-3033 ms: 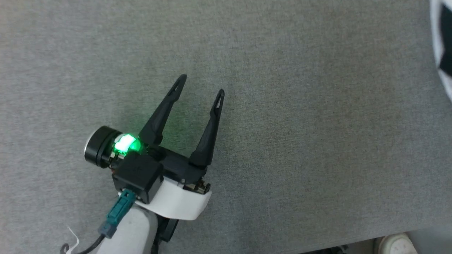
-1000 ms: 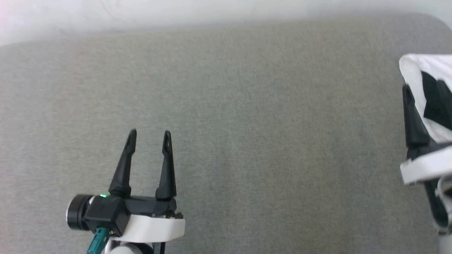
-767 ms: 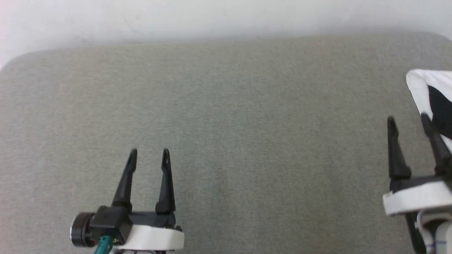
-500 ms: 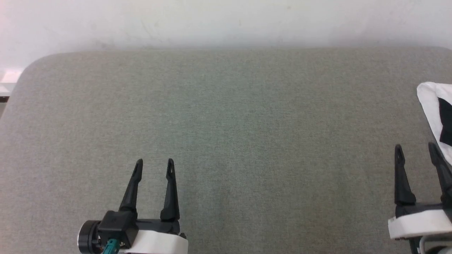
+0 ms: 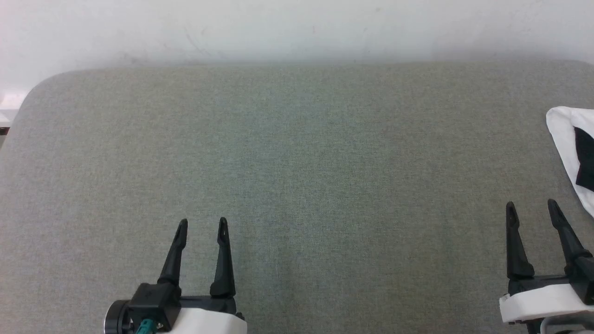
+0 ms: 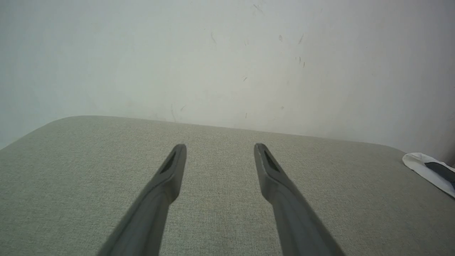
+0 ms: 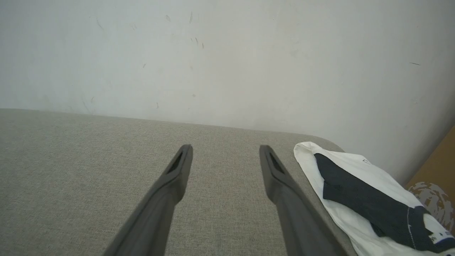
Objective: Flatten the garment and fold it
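Both spread wide, empty: left end effector [image 5: 203, 222], right end effector [image 5: 531, 204]; garment [image 7: 359, 193] print illegible.

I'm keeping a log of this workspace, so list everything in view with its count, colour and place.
shirt: one, white with black parts, lying at the table's right end
table: one, grey fabric top, rounded corners, against the wall
wall: one, white, scuffed, behind the table
brown panel: one, brown, past the table's right end
left gripper: one, black, open, over the table's near left
right gripper: one, black, open, near right beside the shirt
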Controlling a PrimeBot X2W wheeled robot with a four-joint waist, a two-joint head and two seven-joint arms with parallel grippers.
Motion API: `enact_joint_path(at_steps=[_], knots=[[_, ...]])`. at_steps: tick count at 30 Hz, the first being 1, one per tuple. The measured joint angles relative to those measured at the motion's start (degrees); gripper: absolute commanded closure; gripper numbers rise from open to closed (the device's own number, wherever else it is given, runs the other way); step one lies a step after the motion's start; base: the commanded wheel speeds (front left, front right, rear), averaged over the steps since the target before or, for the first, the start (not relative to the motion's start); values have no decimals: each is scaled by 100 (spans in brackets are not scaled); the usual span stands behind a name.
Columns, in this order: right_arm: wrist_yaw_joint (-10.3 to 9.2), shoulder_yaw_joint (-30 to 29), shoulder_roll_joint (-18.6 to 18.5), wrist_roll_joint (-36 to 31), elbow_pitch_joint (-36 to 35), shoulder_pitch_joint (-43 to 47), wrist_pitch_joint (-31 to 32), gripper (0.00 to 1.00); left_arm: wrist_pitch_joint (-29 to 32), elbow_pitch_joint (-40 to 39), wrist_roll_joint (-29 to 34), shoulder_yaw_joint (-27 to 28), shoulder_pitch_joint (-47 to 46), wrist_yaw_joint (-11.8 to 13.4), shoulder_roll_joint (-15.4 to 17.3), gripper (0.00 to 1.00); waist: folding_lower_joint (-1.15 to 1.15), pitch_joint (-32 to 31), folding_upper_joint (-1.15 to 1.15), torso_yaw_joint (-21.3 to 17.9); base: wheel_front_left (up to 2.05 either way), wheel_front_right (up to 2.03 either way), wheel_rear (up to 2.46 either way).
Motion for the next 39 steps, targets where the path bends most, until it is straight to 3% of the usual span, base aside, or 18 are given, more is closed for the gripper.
enact_joint_path(at_steps=[1,2,39], knots=[[0,0,0,1,11,-7,0,0,0,3,-14,18,12,-2,-16,0,0,7,0,-1,0,0,0],[0,1,0,14,22,-20,-3,100,1,3,-8,32,20,-27,-26,100,0,13,0,-1,0,0,0],[2,231,-5,14,54,-50,315,100,364,147,197,276,-42,-200,-49,100,1,-146,0,0,0,0,0]])
